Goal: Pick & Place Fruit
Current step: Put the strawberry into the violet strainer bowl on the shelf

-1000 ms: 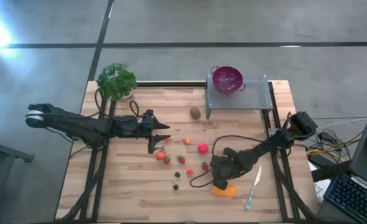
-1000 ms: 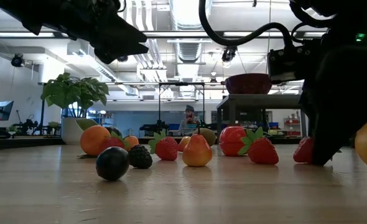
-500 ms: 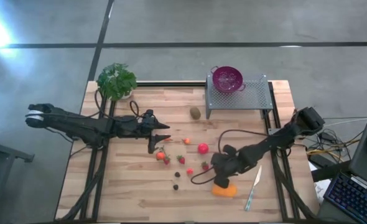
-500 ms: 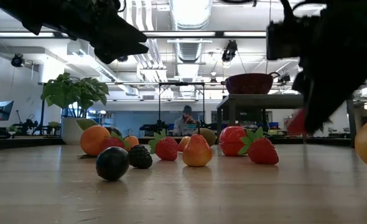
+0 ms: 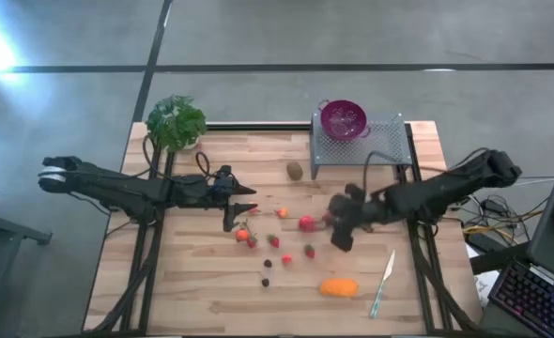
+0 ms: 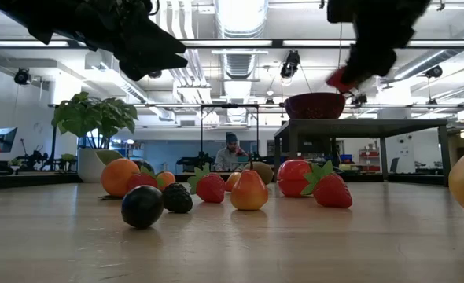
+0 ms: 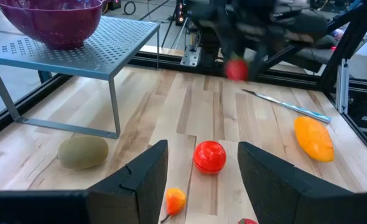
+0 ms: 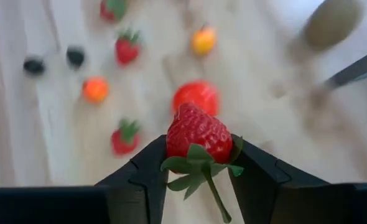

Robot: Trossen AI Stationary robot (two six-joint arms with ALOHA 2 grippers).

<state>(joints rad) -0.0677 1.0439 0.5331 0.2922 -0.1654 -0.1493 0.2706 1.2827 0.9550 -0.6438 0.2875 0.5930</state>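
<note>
The right pincer (image 8: 198, 165) grips a red strawberry (image 8: 198, 132) between its fingers, held in the air above the table (image 5: 192, 282), just right of the pink-red ball (image 5: 306, 223). The left pincer (image 7: 202, 165) hangs released over the table's left half, near the scattered fruit. An oblong orange piece (image 5: 339, 287) lies near the pale knife (image 5: 382, 283).

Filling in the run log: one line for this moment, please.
right end effector: shut on strawberry, lifted | left end effector: open, over table
</note>
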